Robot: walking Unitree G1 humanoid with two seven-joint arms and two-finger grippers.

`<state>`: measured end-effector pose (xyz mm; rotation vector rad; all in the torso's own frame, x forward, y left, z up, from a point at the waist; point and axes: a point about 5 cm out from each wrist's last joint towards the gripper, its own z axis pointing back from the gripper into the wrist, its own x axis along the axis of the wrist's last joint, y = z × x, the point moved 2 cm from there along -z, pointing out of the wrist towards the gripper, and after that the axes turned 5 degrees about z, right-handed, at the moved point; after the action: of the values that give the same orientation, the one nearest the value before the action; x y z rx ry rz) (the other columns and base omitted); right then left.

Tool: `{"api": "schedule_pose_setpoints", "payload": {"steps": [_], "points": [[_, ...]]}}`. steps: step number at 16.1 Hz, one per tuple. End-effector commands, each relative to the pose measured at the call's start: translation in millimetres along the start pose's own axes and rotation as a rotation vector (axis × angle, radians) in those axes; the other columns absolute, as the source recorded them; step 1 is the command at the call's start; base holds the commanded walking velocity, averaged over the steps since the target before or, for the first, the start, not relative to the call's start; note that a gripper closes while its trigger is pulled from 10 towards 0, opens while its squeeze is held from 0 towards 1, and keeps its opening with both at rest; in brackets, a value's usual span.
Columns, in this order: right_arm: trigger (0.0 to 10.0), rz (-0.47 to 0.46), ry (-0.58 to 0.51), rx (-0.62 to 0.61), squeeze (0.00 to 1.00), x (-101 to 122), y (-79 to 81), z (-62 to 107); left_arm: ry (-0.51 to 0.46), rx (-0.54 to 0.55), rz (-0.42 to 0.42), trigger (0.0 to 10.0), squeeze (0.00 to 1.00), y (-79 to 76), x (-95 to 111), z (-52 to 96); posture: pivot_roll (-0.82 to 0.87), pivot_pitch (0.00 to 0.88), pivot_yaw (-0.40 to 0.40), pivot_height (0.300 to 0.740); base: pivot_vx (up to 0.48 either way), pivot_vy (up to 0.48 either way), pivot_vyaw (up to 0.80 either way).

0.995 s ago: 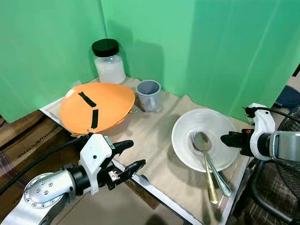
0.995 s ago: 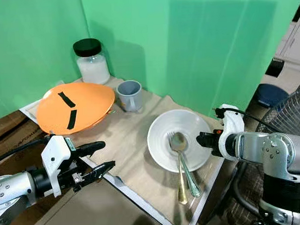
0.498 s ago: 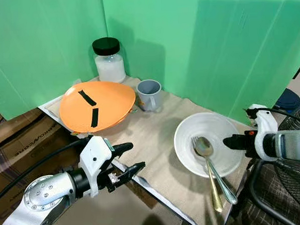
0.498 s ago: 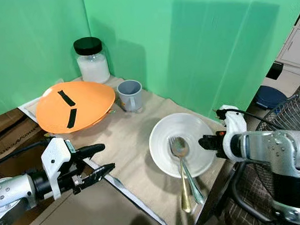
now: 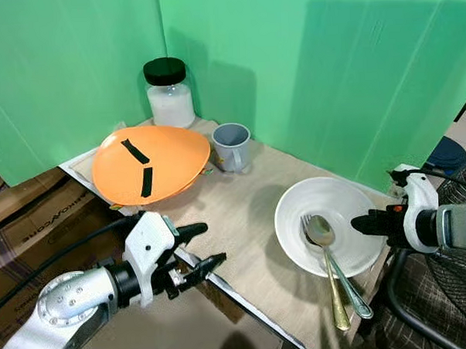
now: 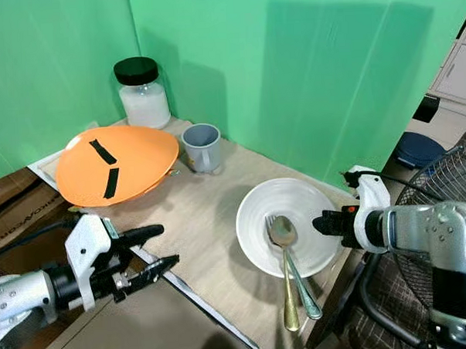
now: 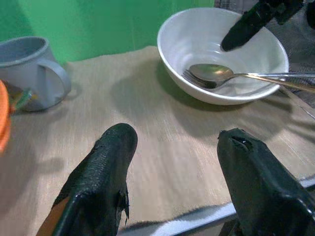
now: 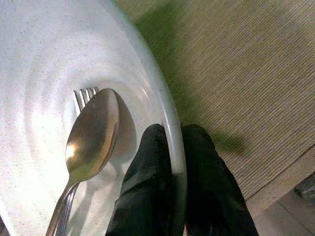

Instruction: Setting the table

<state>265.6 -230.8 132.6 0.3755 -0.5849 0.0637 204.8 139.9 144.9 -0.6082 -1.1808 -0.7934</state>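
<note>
A white bowl sits on the beige cloth near the table's right edge, with a spoon and a fork lying in it, handles over the front rim. My right gripper is shut on the bowl's right rim, one finger inside and one outside. My left gripper hangs open at the table's front left edge, apart from everything. An orange plate with two black tape strips rests at the back left, a grey mug stands beside it.
A glass jar with a black lid stands in the back corner against green screens. The beige cloth is bare between plate and bowl. A cardboard box sits left of the table, a fan at the right.
The bowl with the spoon and fork has slid to the right along with my right gripper. My left gripper has stayed put.
</note>
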Motion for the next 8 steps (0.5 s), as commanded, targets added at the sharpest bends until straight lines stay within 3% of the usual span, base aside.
{"api": "schedule_pose_setpoints", "payload": {"steps": [1,4,8], "points": [[0.0,-0.010,-0.037,0.004,0.00,9.9,0.0,5.6,-0.003,0.006,-0.009,10.0,0.00,3.6,2.5,1.7,-0.01,0.000,0.016,0.740,0.000,0.000,0.00],[0.0,-0.008,-0.073,0.019,0.00,19.4,5.3,6.6,-0.008,0.008,-0.009,10.0,0.00,4.3,3.6,1.9,-0.01,0.000,0.018,0.740,0.000,0.000,0.00],[0.0,0.002,-0.170,0.032,0.00,43.6,25.5,3.6,-0.012,0.014,-0.009,10.0,0.00,4.2,4.3,2.4,0.00,0.000,0.020,0.740,0.000,0.000,0.00]]}}
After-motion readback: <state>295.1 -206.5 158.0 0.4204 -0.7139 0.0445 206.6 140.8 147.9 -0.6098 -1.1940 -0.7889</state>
